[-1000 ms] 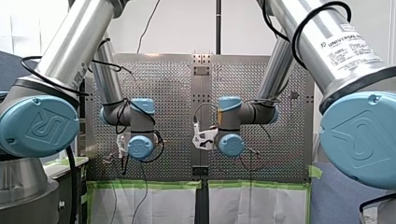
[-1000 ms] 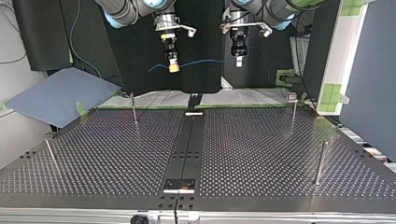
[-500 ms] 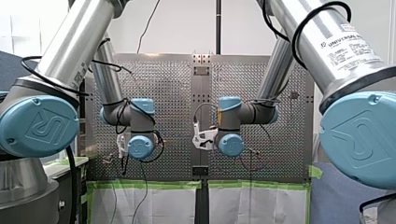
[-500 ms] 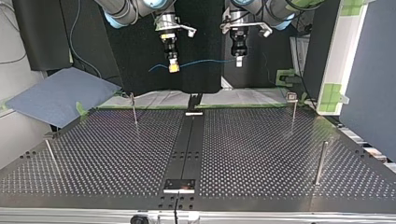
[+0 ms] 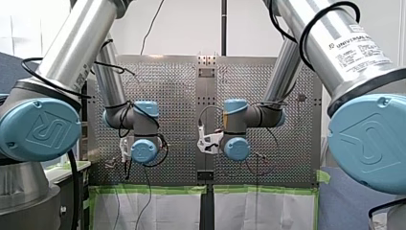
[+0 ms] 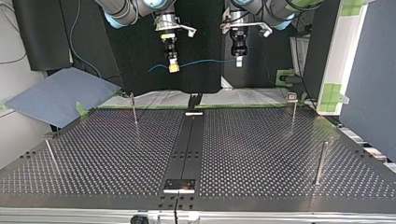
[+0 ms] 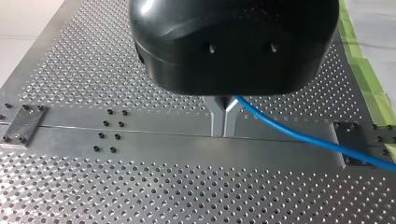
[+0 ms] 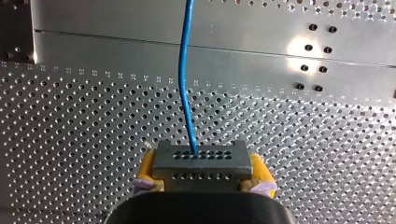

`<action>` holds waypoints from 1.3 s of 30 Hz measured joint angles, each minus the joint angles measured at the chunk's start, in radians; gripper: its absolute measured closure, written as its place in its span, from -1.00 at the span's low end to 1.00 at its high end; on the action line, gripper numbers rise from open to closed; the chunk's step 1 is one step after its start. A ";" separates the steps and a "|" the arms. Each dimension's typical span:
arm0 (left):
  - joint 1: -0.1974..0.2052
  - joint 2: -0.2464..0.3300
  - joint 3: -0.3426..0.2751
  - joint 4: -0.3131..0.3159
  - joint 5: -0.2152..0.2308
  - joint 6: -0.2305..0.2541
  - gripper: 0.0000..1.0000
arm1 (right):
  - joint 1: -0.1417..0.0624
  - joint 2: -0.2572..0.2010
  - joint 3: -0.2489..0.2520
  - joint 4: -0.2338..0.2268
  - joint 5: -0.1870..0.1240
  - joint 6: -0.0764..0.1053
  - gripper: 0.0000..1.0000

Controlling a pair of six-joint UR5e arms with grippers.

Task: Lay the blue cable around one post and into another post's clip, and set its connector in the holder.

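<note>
Positions unchanged: my left end effector (image 7: 223,130) grips blue cable (image 7: 299,136); my right end effector (image 8: 202,174) clamps its connector (image 8: 201,158).

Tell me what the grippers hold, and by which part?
My right gripper clamps the connector by its sides; my left gripper pinches the blue cable partway along.

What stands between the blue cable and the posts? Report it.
Nothing visible does. The blue cable and its connector hang aloft in both arms' jaws, above the perforated table; the posts stand free on it.
</note>
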 joint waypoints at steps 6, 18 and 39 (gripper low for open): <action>0.000 0.000 0.000 0.000 0.000 0.000 1.00 | 0.000 0.000 0.000 0.000 0.000 0.000 1.00; 0.000 0.000 0.000 0.000 0.000 0.000 1.00 | 0.000 0.000 0.000 0.000 0.000 0.000 1.00; 0.040 0.067 -0.135 -0.008 0.005 -0.017 1.00 | 0.078 0.108 -0.029 0.134 0.058 0.093 1.00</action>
